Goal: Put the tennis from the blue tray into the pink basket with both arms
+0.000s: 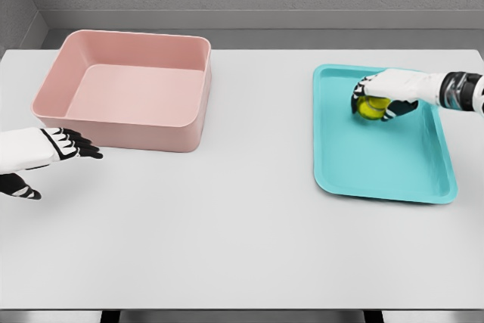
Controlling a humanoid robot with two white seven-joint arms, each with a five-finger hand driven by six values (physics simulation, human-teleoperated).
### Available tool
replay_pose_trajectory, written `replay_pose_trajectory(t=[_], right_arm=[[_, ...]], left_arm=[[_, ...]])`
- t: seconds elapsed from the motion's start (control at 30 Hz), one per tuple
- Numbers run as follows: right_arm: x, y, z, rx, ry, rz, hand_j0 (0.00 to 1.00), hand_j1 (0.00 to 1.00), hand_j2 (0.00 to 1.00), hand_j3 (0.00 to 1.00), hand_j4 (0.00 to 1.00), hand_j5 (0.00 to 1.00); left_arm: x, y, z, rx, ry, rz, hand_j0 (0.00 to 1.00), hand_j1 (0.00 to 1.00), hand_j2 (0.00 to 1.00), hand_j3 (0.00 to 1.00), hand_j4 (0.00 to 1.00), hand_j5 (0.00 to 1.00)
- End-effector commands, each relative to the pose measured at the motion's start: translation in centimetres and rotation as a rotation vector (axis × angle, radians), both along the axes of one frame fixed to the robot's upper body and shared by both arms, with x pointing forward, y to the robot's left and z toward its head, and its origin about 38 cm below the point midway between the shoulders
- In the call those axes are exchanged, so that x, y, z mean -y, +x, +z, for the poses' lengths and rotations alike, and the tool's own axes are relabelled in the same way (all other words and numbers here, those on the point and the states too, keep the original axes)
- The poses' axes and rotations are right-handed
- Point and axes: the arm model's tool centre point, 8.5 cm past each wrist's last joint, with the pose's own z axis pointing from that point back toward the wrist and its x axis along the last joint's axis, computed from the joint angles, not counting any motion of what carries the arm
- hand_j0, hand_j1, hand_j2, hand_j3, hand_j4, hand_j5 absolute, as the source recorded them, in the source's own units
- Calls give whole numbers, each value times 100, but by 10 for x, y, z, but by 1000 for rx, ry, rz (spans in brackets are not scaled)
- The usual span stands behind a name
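Note:
A yellow-green tennis ball [371,109] lies in the upper part of the blue tray [378,164] on the right of the table. My right hand [376,97] reaches in from the right edge and its fingers curl over the ball. The pink basket [128,88] stands at the back left, with nothing inside. At the left edge, just in front of the basket's near wall, my left hand [53,158] hovers with fingers stretched out and thumb below, holding nothing.
The white table [227,225] spans the view, with its front edge near the bottom. A grey wall runs behind it.

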Motion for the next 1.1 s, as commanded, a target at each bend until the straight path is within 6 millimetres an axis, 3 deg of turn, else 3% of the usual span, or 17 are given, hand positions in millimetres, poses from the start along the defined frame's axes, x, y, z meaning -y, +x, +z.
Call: replay_pose_trajectory(t=[0.0, 0.1, 0.2, 0.5, 0.73, 1.07], right_arm=[[2, 0, 14, 33, 12, 1, 50, 50, 50, 50, 50, 50], [-1, -6, 29, 72, -4, 34, 50, 50, 50, 50, 50, 50], [0, -7, 30, 75, -8, 36, 50, 50, 50, 50, 50, 50], [-34, -35, 51, 152, -38, 189, 50, 50, 50, 50, 50, 50], [-49, -48, 54, 173, -45, 252, 49, 49, 49, 49, 49, 49], [-88, -74, 56, 207, -38, 386, 49, 49, 49, 49, 49, 49]], left_arm=[[-1, 0, 0, -1, -5, 6, 100, 100, 100, 100, 100, 100], [-1, 0, 0, -3, -4, 6, 100, 100, 100, 100, 100, 100], [-1, 0, 0, -4, -3, 7, 100, 100, 100, 100, 100, 100], [-4, 0, -1, -5, 2, 14, 100, 100, 100, 100, 100, 100], [-7, 1, 0, -5, 4, 24, 100, 100, 100, 100, 100, 100], [-7, 1, -1, -6, 4, 22, 100, 100, 100, 100, 100, 100]])
